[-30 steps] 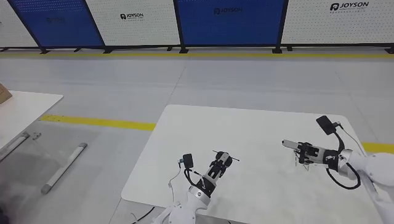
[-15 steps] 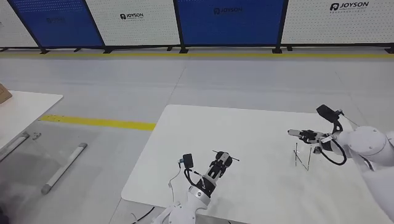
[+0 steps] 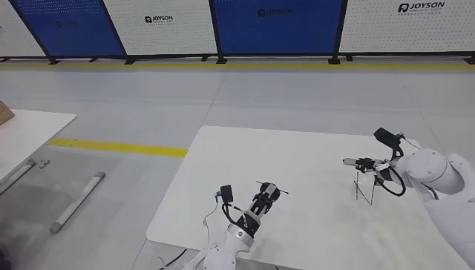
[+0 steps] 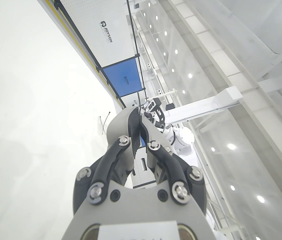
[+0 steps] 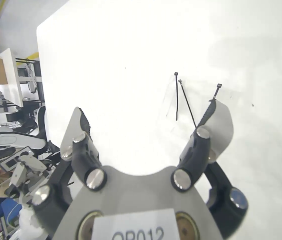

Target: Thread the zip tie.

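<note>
Right gripper [image 3: 356, 163] has come down low over the 3 loose zip ties [image 5: 176, 96] on the white table [image 3: 297, 159]. Its jaws are wide and empty, so no pickup was made. Left gripper [image 3: 269, 191], unmoved by the table's near edge, is clamped on 1 thin, straight, black zip tie [image 3: 283, 191], not yet threaded.

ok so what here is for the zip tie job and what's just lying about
For the job: zip tie in the shut left gripper; open right gripper; loose zip ties on the table.
Lying about: side table; bar on the floor.
</note>
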Available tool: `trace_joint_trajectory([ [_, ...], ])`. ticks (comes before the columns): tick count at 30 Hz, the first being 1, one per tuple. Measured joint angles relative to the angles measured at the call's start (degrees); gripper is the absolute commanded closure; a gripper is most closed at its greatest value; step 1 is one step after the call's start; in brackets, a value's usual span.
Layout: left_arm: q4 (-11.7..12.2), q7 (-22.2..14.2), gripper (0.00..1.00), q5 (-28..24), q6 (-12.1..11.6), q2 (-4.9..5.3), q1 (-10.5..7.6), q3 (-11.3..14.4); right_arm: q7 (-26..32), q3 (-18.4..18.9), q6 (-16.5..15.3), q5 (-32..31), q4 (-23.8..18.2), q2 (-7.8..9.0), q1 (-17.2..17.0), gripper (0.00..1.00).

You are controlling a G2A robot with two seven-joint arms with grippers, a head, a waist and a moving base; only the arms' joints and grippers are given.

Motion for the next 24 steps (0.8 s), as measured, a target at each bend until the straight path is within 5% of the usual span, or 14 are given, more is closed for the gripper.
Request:
trace_joint_trajectory([
  [6,0.0,0.0,1.0,0.0,0.0,0.0,0.0,0.0,4.78,-3.37,0.48,-2.63,4.31,-1.33,3.52,0.0],
  [15,0.0,0.0,1.0,0.0,0.0,0.0,0.0,0.0,3.54,-3.1,-2.31,-3.29,4.3,-1.17,2.79,0.0],
  [17,0.0,0.0,1.0,0.0,0.0,0.0,0.0,0.0,3.88,-3.3,-3.42,-5.32,3.45,-0.94,2.45,0.52],
  [18,0.0,0.0,1.0,0.0,0.0,0.0,0.0,0.0,4.32,-3.53,-3.75,-6.81,2.75,-0.79,2.3,0.54],
  [20,0.0,0.0,1.0,0.0,0.0,0.0,0.0,0.0,5.37,-3.81,-4.25,-8.9,1.78,-0.58,2.21,0.43],
  [22,0.0,0.0,1.0,0.0,0.0,0.0,0.0,0.0,7.72,-3.95,-6.57,-10.3,1.28,-0.35,2.55,0.0],
  [24,0.0,0.0,1.0,0.0,0.0,0.0,0.0,0.0,9.67,-3.65,-9.44,-10.17,1.67,-0.19,3.13,0.0],
])
